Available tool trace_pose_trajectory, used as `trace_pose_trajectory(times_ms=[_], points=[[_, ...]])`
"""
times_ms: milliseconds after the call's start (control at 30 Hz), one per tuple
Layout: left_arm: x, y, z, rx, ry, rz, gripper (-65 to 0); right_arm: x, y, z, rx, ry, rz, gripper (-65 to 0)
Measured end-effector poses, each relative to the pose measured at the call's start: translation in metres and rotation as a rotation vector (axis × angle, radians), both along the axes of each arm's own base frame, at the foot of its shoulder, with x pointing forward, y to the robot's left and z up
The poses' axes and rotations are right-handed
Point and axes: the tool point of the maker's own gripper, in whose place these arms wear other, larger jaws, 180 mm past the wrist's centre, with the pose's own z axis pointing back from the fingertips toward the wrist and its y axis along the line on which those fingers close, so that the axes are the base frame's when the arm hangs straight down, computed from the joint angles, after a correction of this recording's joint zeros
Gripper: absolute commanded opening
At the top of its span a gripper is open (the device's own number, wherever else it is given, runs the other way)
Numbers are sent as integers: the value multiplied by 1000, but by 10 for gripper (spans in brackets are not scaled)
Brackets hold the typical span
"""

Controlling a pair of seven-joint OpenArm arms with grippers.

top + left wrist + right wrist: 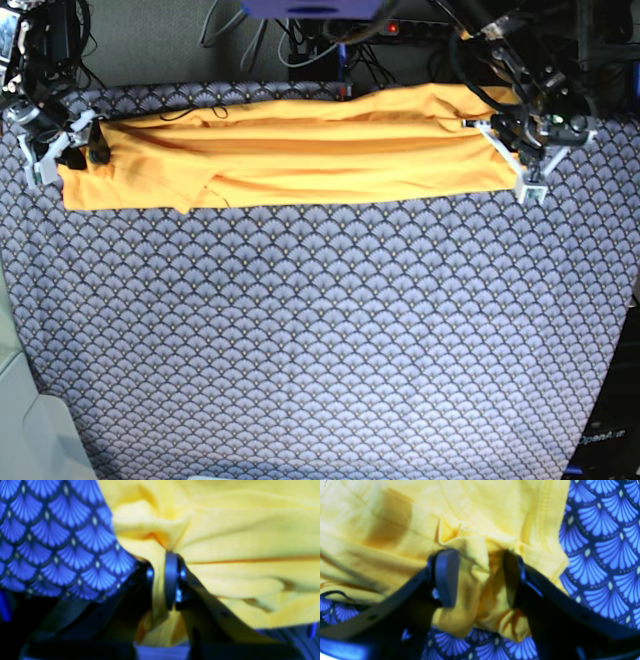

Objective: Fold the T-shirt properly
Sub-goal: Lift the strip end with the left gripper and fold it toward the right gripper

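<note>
T-shirt (330,165) bunched between hands. Left hand (160,580): clenched on its fold. Right hand (481,577): spread around raised yellow folds.

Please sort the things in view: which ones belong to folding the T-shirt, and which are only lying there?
For the folding:
- yellow-orange T-shirt
- left gripper, its jaws closed on the shirt
- right gripper, its jaws open around a bunched part

Only lying there:
- blue scale-patterned cloth, spread under the shirt
</note>
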Motion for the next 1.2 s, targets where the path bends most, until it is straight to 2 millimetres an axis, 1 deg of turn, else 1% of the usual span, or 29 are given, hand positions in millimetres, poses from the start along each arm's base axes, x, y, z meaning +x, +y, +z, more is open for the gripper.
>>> trace_pose_trajectory(times_ms=[67, 133, 267, 467, 567, 700, 800, 833, 1033, 1100, 1200], points=[[4, -2, 9, 27, -5, -26, -650, 0, 0, 0, -2, 1, 1, -336], [14, -7, 21, 49, -30, -64, -650, 0, 0, 0, -2, 2, 1, -336], [33, -24, 36, 73, -67, -149, -650, 0, 0, 0, -2, 1, 0, -336], [58, -69, 45, 61, -114, -319, -650, 0, 0, 0, -2, 2, 1, -336], [65, -96, 48, 53, -128, -418, -650, 0, 0, 0, -2, 2, 1, -336], [63, -130, 47, 26, -134, -536, -650, 0, 0, -1, -2, 2, 1, -336], [56, -167, 48, -99, -163, -610, -650, 0, 0, -1, -2, 2, 1, -336], [55, -176, 50, -134, -178, -628, -650, 0, 0, 0, -2, 2, 1, -336], [55, -218, 64, -362, -206, -484, -650, 0, 0, 0, -2, 2, 1, -336], [52, -235, 67, -434, -191, -425, -650, 0, 0, 0, -2, 1, 1, -336], [44, -250, 68, -503, -154, -358, -650, 0, 0, -1, -2, 2, 1, -336]])
